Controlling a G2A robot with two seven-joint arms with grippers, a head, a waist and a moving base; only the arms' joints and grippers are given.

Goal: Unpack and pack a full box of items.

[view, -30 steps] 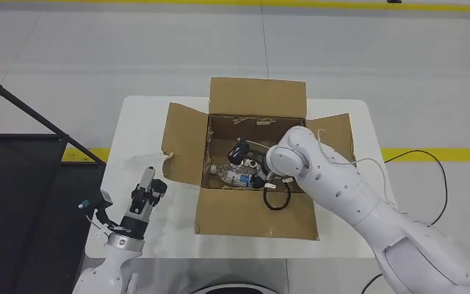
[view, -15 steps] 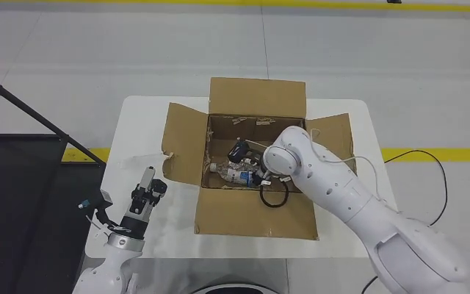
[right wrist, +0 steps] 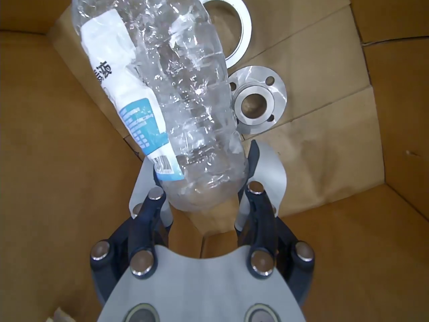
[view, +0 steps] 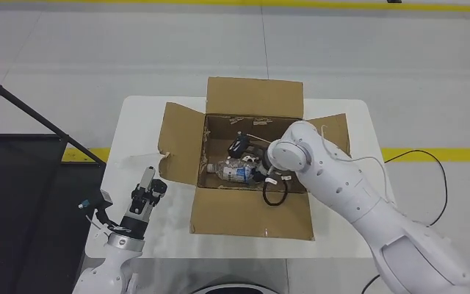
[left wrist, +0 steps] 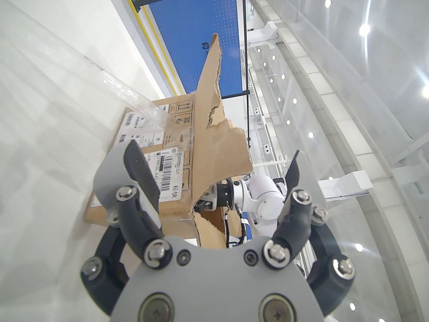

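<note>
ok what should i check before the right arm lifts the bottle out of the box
1. Right gripper shut on the bottle: ok, it clamps the bottle's base end.
2. Grip firm on the crumpled plastic: cannot tell.
3. Bottle clear of the flange and ring on the box floor: cannot tell.
4. Box flaps open above: ok.
5. Left gripper out of the path: ok, open, beside the box.
</note>
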